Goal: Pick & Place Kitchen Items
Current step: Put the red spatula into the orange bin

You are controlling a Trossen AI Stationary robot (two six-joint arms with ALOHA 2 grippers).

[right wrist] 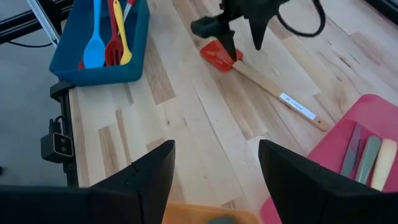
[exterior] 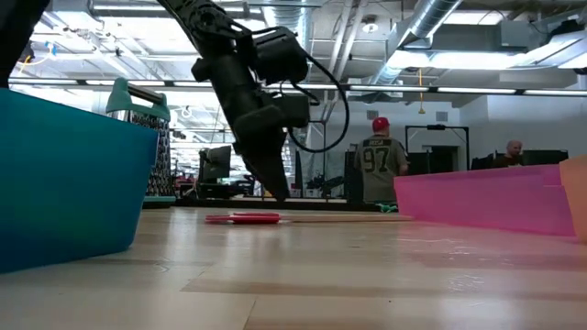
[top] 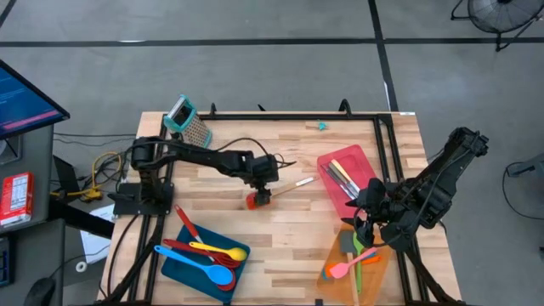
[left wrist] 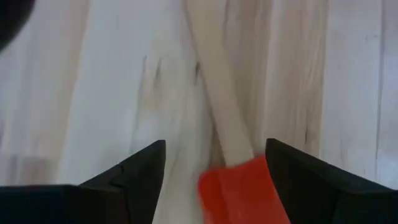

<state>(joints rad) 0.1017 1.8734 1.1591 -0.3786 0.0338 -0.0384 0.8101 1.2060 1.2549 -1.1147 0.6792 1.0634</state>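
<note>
The table [top: 280, 229] carries a blue tray [top: 183, 265] at seven o'clock. At centre the left gripper [top: 262, 189], jaws spread, straddles the red spatula [top: 257, 201] lying flat; only the wrist views show that gap. The right gripper [right wrist: 214, 177] hovers open at four o'clock.

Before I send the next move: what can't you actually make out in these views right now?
- Spatula: in the left wrist view its red head is cut off by the frame edge.
- Left pincer: from above, the arm hides its fingertips and part of the head.
- Blue tray: in the low view its wall hides the contents.
- Orange tray: the right pincer covers one end from above.
</note>
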